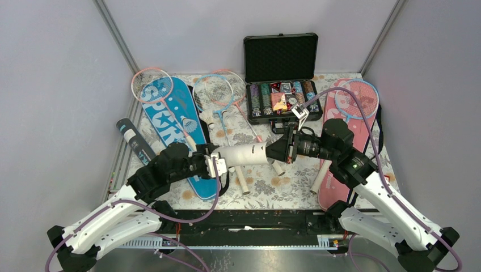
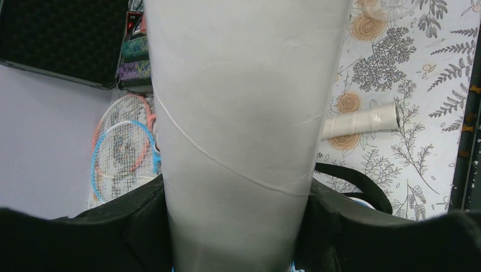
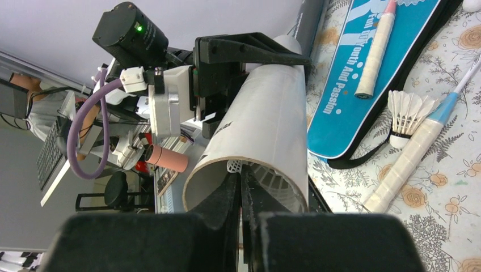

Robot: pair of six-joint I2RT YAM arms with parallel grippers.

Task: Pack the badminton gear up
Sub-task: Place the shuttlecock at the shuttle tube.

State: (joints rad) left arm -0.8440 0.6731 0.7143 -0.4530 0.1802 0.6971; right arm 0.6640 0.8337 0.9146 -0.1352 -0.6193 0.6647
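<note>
My left gripper (image 1: 218, 164) is shut on a long white tube (image 1: 247, 154) and holds it level above the table. In the left wrist view the tube (image 2: 244, 113) fills the gap between the jaws. My right gripper (image 1: 278, 152) is at the tube's open mouth (image 3: 249, 164). Its fingers are pinched on the white meshed skirt of a shuttlecock (image 3: 278, 181) that sits just inside the tube. A second feather shuttlecock (image 3: 405, 116) lies on the table beside the blue "SPORT" cover (image 1: 170, 122).
Pink racket (image 1: 152, 85) and light-blue racket (image 1: 212, 93) lie at the back. Another racket (image 1: 356, 99) lies on the pink cover (image 1: 340, 141) at right. A dark tube (image 1: 135, 140) lies at left. An open black poker-chip case (image 1: 282, 73) stands at back centre.
</note>
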